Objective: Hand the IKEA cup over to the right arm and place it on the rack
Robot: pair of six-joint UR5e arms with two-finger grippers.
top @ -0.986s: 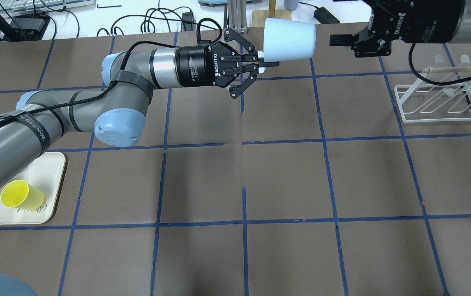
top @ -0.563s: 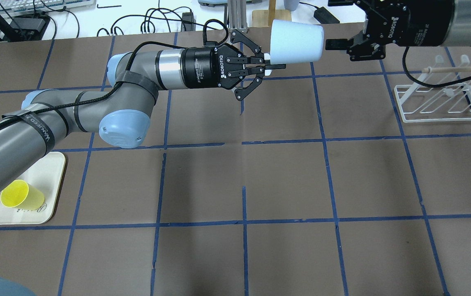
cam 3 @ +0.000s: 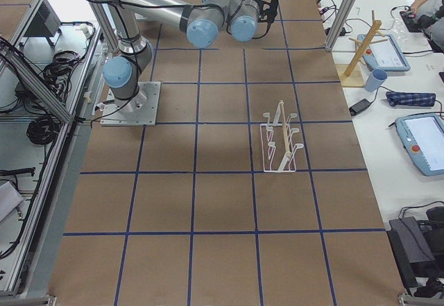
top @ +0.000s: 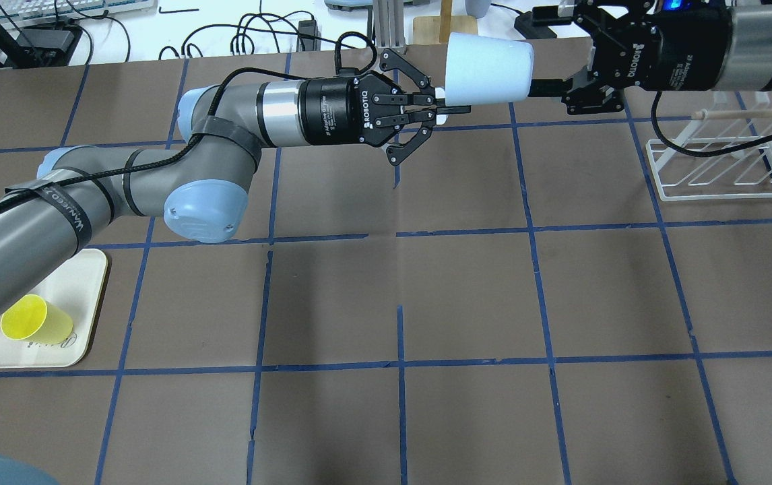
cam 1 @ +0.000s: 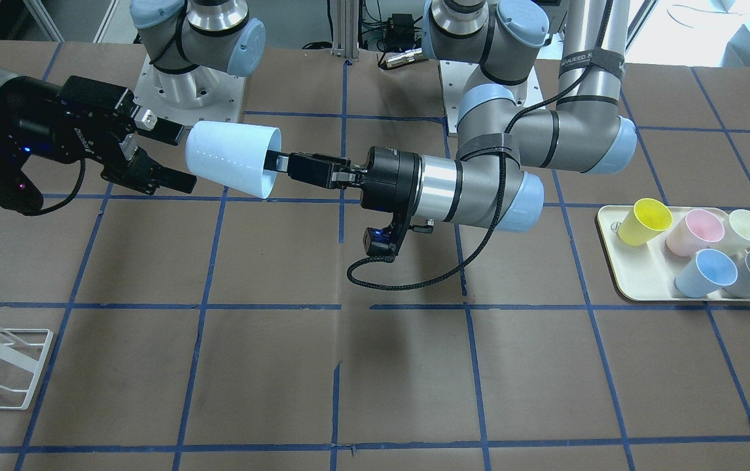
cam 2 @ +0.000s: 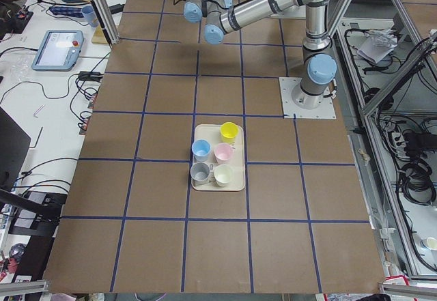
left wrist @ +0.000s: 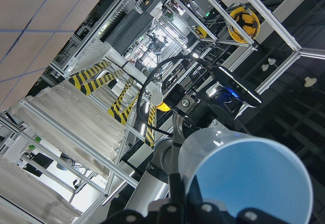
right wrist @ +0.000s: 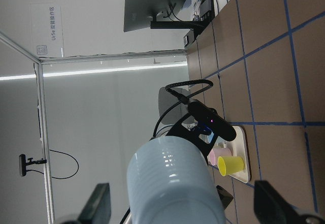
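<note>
The rack (cam 3: pixel 279 141) stands on the table (cam 3: pixel 208 202), well apart from the right arm (cam 3: pixel 146 1).

**Legible markings.** ROBOTIQ, in white capitals, stands on the black body of the left gripper (top: pixel 450 111) just behind its fingers, and likewise on the right gripper (top: pixel 542 50). The finer print beside each brand is too small to read. A black strap (cam 1: pixel 589 61) far up the left arm reads roughly VANEED. A wall sign (right wrist: pixel 45 31) beyond the right gripper begins UR5e.

Room inventory, as I see it: bench (top: pixel 467 289) covered in brown mat with a blue tape grid (top: pixel 400 404). White side desk (cam 2: pixel 48 76) along its far edge, holding tablets (cam 2: pixel 63 40) and cables. Aluminium frame posts (cam 3: pixel 349 4) on that edge. White wall (right wrist: pixel 86 36), ceiling strip light (right wrist: pixel 101 72), dark monitor (right wrist: pixel 157 3).
</note>
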